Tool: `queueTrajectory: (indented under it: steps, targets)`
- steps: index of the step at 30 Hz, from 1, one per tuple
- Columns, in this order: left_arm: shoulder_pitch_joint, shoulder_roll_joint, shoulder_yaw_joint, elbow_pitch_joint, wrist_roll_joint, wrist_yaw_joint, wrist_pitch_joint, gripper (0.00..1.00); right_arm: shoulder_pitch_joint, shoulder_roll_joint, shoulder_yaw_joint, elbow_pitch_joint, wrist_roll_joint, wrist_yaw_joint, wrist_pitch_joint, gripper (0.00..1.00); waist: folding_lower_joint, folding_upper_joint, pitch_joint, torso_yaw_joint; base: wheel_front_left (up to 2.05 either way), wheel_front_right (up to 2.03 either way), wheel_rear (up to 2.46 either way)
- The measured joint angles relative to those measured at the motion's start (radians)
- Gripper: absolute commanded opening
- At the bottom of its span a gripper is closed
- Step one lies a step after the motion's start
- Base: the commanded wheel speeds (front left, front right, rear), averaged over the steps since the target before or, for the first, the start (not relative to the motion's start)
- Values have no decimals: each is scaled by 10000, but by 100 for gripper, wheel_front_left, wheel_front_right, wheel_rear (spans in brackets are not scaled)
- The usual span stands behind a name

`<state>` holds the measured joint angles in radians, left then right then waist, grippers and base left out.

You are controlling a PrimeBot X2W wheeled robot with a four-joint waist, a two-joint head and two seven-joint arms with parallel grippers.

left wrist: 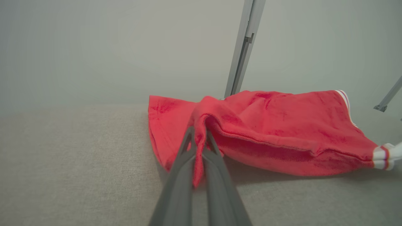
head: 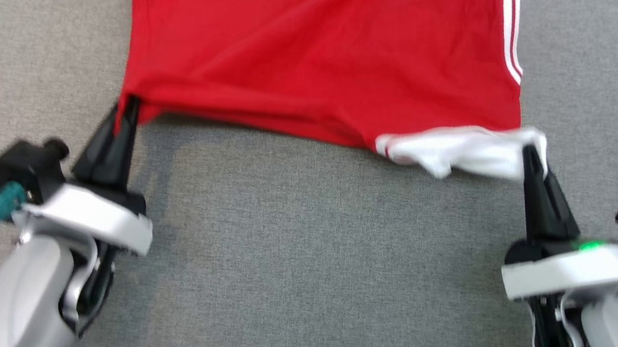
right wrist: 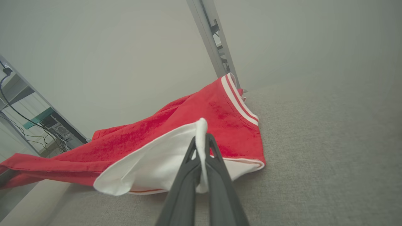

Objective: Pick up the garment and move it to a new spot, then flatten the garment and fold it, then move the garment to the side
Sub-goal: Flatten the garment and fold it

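On the grey surface (head: 296, 267), the red garment (head: 325, 50) lies spread, its near edge lifted. The left pincer (head: 130, 104) pinches its red corner; the right pincer (head: 529, 150) pinches the white-trimmed corner.

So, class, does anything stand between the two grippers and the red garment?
Nothing visible does. The left gripper is shut on the red garment at its red corner, the right gripper on its white part.
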<state>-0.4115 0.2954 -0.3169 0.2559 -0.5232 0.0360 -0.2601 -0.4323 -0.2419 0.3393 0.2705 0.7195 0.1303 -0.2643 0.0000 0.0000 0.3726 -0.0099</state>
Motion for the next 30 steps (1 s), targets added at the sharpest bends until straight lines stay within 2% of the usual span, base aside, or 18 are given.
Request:
queueTrajectory:
  steps: [5, 13, 21, 30]
  targets:
    - [1319, 222, -380, -596, 25, 92, 481, 0, 1407, 128, -424, -362, 65, 0, 198, 0, 0, 0, -427, 22, 0, 0, 0]
    - [3143, 947, -577, -1563, -368, 104, 1580, 0, 3788, 512, -1193, -1630, 125, 0, 1285, 0, 0, 0, -1203, -4, 0, 0, 0]
    - [4493, 1329, -424, -2508, -763, 665, 2380, 0, 6166, 1444, -2040, -3267, 8, 0, 2731, 0, 0, 0, -1960, -90, 0, 0, 0]
    - [5676, 1820, -458, -3404, -1312, 903, 3524, 0, 7883, 1862, -2525, -4454, -347, 0, 4029, 0, 0, 0, -2475, -342, 0, 0, 0]
